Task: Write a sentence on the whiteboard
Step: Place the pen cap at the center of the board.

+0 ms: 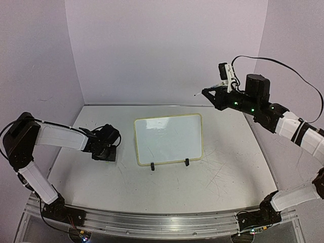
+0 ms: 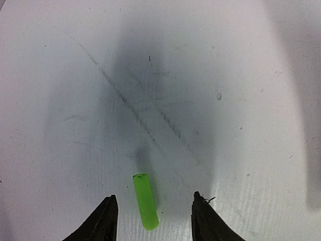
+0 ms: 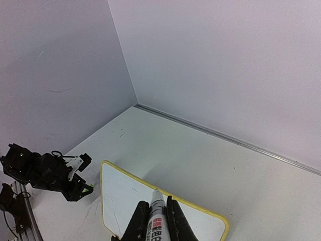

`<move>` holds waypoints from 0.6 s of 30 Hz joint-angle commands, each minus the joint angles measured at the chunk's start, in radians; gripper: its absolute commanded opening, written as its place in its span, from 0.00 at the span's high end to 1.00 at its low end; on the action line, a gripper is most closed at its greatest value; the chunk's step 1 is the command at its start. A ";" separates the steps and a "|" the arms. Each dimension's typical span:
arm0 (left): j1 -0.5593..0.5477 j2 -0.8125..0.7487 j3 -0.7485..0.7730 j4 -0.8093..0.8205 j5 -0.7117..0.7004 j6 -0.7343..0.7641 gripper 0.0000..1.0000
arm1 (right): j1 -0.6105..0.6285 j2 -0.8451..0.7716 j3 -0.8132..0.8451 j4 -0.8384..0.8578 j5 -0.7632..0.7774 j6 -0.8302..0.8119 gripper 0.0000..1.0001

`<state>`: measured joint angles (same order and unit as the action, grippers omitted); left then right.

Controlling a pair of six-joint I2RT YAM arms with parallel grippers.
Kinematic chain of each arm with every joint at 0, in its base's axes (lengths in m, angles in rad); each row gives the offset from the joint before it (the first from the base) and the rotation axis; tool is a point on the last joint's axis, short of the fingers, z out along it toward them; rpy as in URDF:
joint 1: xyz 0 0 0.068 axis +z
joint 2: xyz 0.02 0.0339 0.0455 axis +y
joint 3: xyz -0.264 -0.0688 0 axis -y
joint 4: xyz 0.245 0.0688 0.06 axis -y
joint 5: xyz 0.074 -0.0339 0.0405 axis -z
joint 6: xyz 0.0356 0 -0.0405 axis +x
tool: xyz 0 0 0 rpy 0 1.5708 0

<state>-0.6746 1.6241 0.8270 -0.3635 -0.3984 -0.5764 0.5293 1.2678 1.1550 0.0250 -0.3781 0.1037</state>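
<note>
left gripper (image 2: 154, 196): jaws apart; wrist view alone shows green cap (image 2: 145, 201) between them, lower centre.
right gripper (image 3: 156, 201): clamped on marker (image 3: 157, 216).

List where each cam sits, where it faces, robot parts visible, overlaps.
Top external: above and behind the robot, looking down at the white table; left arm, right arm, left gripper, right gripper show.
Left wrist: low, facing straight down at the table; its open black fingers flank a short bright-green cylinder.
Right wrist: raised, facing left across the table; its fingers clamp a white labelled marker pen.
Shared: top and right wrist both show the yellow-rimmed white rectangular whiteboard and left arm.
</note>
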 commanded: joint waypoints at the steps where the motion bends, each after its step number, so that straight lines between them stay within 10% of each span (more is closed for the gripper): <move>1: 0.004 -0.111 0.087 -0.029 0.017 0.009 0.46 | 0.008 -0.002 -0.012 0.012 0.055 -0.029 1.00; 18: 0.103 -0.495 0.169 -0.085 0.086 0.106 0.01 | 0.008 -0.019 -0.042 -0.017 0.256 0.027 1.00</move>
<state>-0.5938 1.2802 0.9946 -0.5240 -0.3792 -0.5456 0.5335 1.2659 1.1099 -0.0163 -0.1670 0.0717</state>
